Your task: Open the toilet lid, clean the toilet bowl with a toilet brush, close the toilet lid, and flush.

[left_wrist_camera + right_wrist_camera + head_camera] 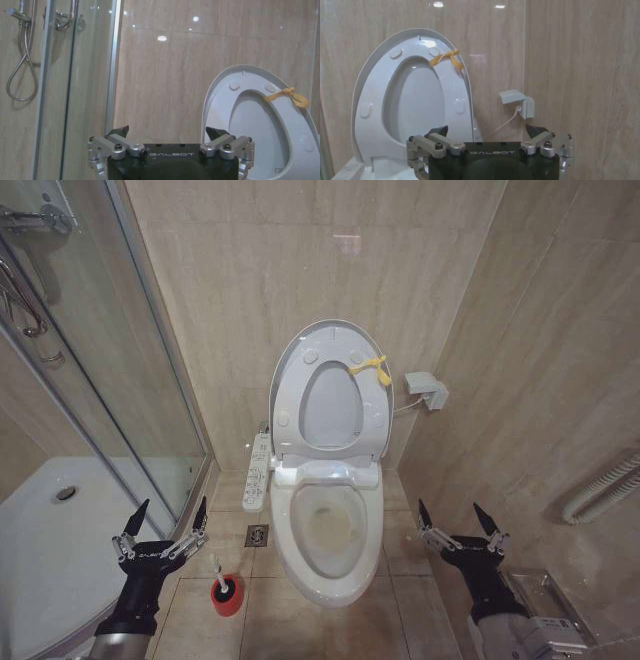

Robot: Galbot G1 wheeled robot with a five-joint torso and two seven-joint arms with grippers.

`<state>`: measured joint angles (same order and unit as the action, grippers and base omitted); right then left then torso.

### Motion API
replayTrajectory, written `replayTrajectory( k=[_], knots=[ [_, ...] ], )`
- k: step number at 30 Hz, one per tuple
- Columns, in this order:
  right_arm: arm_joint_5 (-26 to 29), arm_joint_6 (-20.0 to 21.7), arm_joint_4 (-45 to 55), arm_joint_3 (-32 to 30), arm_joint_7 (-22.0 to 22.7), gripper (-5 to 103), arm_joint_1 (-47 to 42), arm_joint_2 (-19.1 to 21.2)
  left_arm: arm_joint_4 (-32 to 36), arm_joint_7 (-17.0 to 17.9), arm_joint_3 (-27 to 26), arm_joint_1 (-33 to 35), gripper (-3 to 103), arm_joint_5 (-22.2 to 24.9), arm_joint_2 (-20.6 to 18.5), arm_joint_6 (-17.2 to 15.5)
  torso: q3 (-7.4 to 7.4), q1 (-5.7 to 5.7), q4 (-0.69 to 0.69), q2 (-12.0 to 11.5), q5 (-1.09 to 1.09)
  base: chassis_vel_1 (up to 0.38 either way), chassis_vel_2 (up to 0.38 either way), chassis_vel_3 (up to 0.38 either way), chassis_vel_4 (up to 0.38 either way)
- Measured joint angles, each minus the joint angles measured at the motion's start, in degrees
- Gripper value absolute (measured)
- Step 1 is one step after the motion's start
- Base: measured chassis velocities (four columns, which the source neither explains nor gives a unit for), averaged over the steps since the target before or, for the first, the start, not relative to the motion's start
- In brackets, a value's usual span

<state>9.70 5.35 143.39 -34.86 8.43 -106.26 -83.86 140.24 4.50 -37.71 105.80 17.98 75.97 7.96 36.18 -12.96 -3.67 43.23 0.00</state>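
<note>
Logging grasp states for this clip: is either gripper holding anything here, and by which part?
Nothing is held. The left gripper and right gripper both hover open and empty; the toilet brush stands in its red holder.

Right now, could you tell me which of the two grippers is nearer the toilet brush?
The left gripper. It hovers open well up and to the left of the toilet brush in its red holder, left of the toilet bowl; the right gripper is across the bowl.

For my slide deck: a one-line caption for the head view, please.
Toilet lid raised against the wall, bowl exposed, brush in its red holder, both open grippers, left and right, waiting.
</note>
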Motion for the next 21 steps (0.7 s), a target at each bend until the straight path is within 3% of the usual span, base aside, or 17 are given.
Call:
replayTrajectory(
  k=[21],
  knots=[
    [1.7,0.8,-0.1,-0.1,1.5,100,0.6,-0.2,0.0,0.0,0.0,0.0,100,0.0,0.0,0.0,0.00,0.00,0.00,0.0,0.00,0.000,0.000,0.000,0.000]
  ],
)
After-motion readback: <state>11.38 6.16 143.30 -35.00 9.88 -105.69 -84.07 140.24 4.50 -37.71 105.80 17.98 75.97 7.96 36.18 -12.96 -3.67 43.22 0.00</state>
